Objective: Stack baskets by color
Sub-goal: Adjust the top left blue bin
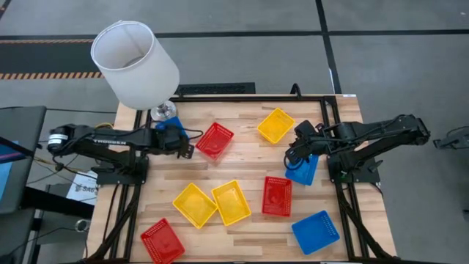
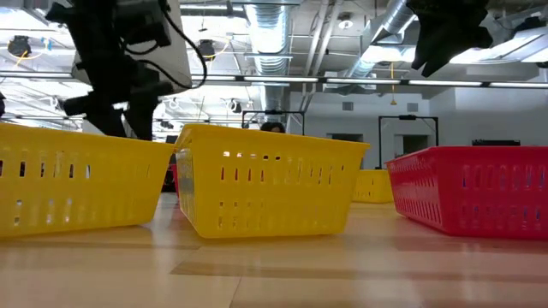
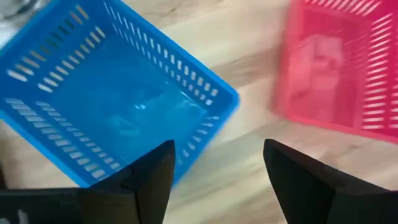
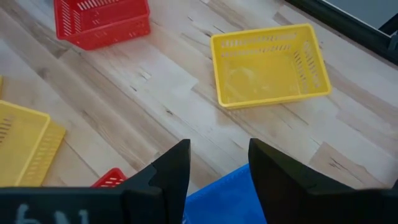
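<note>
My left gripper is open and hovers just above the near corner of a blue basket at the table's far left; a red basket lies right of it. Both rest flat on their bottoms. My right gripper stands open high over another blue basket, which lies on the table at the right. Beyond it lies a yellow basket. Two yellow baskets, two red ones and a third blue one lie nearer the front edge.
A large white lampshade on a glass base stands at the table's far left corner, close behind my left arm. Black frame rails run along the table's far and side edges. Bare wood shows in the table's middle.
</note>
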You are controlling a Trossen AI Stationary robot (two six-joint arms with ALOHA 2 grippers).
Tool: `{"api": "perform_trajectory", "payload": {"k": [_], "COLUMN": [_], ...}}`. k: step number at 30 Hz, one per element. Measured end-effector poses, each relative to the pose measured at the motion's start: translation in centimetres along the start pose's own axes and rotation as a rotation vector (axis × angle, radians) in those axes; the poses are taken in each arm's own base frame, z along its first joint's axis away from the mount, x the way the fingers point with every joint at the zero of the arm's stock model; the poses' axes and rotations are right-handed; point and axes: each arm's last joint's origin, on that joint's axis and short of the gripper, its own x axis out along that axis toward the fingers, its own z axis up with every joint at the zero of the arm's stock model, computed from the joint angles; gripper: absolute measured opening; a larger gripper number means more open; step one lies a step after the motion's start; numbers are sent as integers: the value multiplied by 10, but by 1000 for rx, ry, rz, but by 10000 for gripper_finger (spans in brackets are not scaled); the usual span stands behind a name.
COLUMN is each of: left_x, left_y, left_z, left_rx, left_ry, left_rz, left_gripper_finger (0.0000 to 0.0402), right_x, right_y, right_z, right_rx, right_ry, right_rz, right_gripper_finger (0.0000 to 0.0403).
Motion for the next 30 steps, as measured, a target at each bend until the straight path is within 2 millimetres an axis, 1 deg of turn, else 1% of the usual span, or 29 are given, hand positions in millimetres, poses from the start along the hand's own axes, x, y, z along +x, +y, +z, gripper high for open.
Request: {"api": "perform_trajectory", "payload": {"k": [4, 15, 17, 19, 23, 25, 28, 30], "left_x": [11, 28, 28, 25, 16, 11, 3, -6], "left_y": [0, -7, -8, -8, -8, -7, -7, -6], "left_z": [2, -5, -6, -6, -5, -6, -7, -8], "left_rx": [67, 165, 161, 153, 117, 108, 78, 55], "left_ry": [77, 222, 247, 255, 229, 243, 270, 261], "left_rz": [15, 8, -14, -35, -83, -117, -179, -223], "left_gripper_finger": [233, 233, 233, 233, 233, 233, 233, 233], "right_x": [0, 2, 10, 22, 56, 72, 90, 96], "right_y": [0, 0, 3, 8, 24, 33, 41, 45], "right_z": [0, 1, 4, 8, 19, 23, 21, 12], "right_rx": [-1, 2, 22, 15, -74, -92, -136, -200], "right_ry": [1, -1, 5, 32, 82, 119, 229, 317], "right_rz": [-1, -12, -33, -42, 3, 63, 133, 149], "right_gripper_finger": [182, 182, 179, 177, 176, 176, 177, 177]}}
